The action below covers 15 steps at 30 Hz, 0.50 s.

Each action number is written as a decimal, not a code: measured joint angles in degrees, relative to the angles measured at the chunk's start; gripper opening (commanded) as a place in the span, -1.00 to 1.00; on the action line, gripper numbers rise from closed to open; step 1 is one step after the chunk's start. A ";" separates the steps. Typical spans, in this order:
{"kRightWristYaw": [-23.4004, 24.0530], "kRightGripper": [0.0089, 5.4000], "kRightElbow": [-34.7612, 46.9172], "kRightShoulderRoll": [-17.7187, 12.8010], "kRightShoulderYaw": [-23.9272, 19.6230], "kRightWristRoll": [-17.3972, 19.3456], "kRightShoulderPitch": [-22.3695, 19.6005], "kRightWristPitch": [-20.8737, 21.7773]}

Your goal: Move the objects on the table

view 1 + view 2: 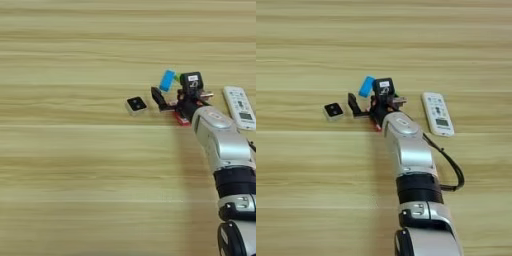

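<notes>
Left eye view, red-edged packet point(181, 119) mostly hidden under arm point(220, 145)

Colours and patterns on the work surface.
Table point(65, 165): light wood with pale horizontal grain stripes. Cube point(136, 105): white with black top. Remote point(437, 113): white. Block point(167, 80): blue. Packet edge point(181, 119): red. Forearm point(408, 147): silver; gripper point(172, 95): black.

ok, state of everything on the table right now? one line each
white cube: resting on the table, black face up, left of the gripper, untouched
right gripper: open, holding nothing
blue block: tilted, beside the gripper's far finger
red-edged packet: mostly hidden under the wrist
remote: flat, buttons up, right of the arm
</notes>
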State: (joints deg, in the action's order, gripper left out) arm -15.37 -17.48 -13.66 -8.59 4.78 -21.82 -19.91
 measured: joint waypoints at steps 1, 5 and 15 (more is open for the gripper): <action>0.02 0.99 0.37 0.00 0.00 0.00 0.11 -0.33; 1.38 0.99 1.15 -0.07 -0.44 -0.17 1.07 -1.63; 2.43 0.99 2.12 -0.33 -0.92 0.00 2.15 -5.28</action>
State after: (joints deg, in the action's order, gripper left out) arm -12.94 -15.35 -13.99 -9.52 4.78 -19.66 -25.19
